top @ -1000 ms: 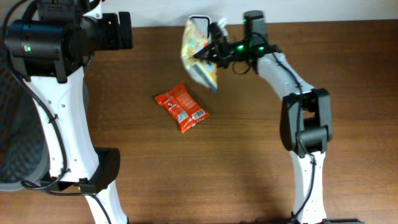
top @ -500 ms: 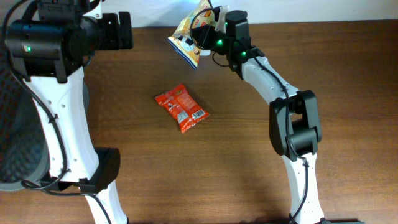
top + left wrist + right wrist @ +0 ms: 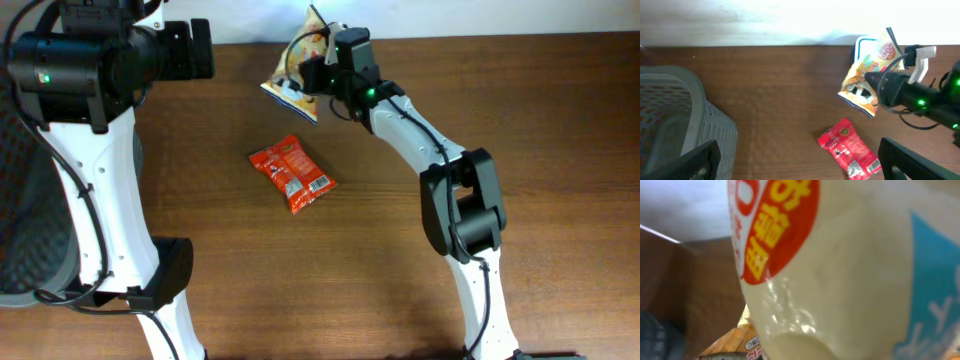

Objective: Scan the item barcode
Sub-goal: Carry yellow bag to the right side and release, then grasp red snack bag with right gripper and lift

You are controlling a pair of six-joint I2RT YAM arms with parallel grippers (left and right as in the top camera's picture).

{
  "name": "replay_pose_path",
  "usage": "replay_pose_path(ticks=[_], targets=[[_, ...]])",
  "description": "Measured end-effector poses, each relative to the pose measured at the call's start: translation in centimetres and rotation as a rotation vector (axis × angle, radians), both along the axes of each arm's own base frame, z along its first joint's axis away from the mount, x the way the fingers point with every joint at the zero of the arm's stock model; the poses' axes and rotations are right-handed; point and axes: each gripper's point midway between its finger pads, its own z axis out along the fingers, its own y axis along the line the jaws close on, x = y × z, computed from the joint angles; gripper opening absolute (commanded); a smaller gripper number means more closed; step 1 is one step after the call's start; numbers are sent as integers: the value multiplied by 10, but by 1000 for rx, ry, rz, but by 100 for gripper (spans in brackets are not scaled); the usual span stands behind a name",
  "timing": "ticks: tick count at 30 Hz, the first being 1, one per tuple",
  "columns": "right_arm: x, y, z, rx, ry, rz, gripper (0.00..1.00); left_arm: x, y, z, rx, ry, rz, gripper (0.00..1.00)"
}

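While right tool (image 3: 318, 74) grips snack bag (image 3: 293, 72) (red label (image 3: 775, 225) close-up wrist-side), left tool (image 3: 799, 152) wide.

White left arm (image 3: 110, 200), right arm (image 3: 410, 125); black joints (image 3: 460, 200), green LEDs (image 3: 44, 77).

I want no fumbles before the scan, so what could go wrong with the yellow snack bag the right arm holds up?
1. The right end effector pinches the yellow snack bag at one spot. The bag hangs crumpled and tilted, so it might slip.
2. It hangs by the far edge of the table, so a drop could land off the table.
3. The bag fills the right wrist view, so that camera probably cannot guide the scan.
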Motion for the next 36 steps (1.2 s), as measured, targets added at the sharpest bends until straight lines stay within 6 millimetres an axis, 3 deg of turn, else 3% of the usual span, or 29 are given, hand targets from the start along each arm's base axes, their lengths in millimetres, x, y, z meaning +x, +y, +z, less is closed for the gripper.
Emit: replay_pose_path(ticks=[2, 3, 4, 7, 8, 9, 10, 11, 13, 15, 18, 19, 21, 23, 26, 28, 31, 33, 35, 36], targets=[[10, -44, 6, -36, 67, -60, 4, 0, 0, 0, 1, 0, 0, 99], [23, -89, 32, -41, 68, -130, 4, 0, 0, 0, 0, -1, 0, 99], [26, -110, 42, -41, 76, -158, 4, 0, 0, 0, 0, 0, 0, 99], [19, -242, 110, -45, 98, -361, 4, 0, 0, 0, 0, -1, 1, 99], [6, -304, 138, -43, 97, -464, 4, 0, 0, 0, 0, -1, 0, 99], [-15, -358, 150, -43, 132, -559, 4, 0, 0, 0, 0, 0, 0, 99], [-48, -422, 146, -44, 219, -681, 4, 0, 0, 0, 0, 0, 0, 99], [-80, -466, 130, -44, 319, -763, 4, 0, 0, 0, 0, 0, 0, 99], [-135, -531, 94, -66, 489, -865, 4, 0, 0, 0, 0, 0, 0, 99], [-181, -580, 59, -109, 624, -952, 7, 0, 0, 0, 0, -1, 0, 99], [-218, -615, 16, -117, 720, -1019, 90, 0, 0, 0, 0, -1, 0, 99], [-225, -621, 5, -116, 739, -1031, 95, 0, 0, 0, 0, -1, 0, 99], [-237, -624, -16, -112, 780, -1031, 96, 0, 0, 0, 0, -1, 0, 99], [-239, -619, -23, -99, 798, -1015, 96, 0, 0, 0, 0, -1, 0, 99], [-213, -591, -13, 80, 717, -887, 96, 0, 0, 0, 0, -1, 0, 99], [-189, -556, 7, 185, 627, -724, 96, 0, 0, 0, 0, -1, 0, 99], [-163, -470, 52, 220, 521, -420, 96, 0, 0, 0, 0, -1, 0, 99], [-149, -377, 78, 173, 464, -142, 96, 0, 0, 0, 0, -1, 1, 99], [-152, -291, 77, 82, 427, 147, 98, 0, 0, 0, 0, -1, 0, 99], [-157, -230, 68, -11, 387, 346, 99, 0, 0, 0, 0, -1, 0, 99]])
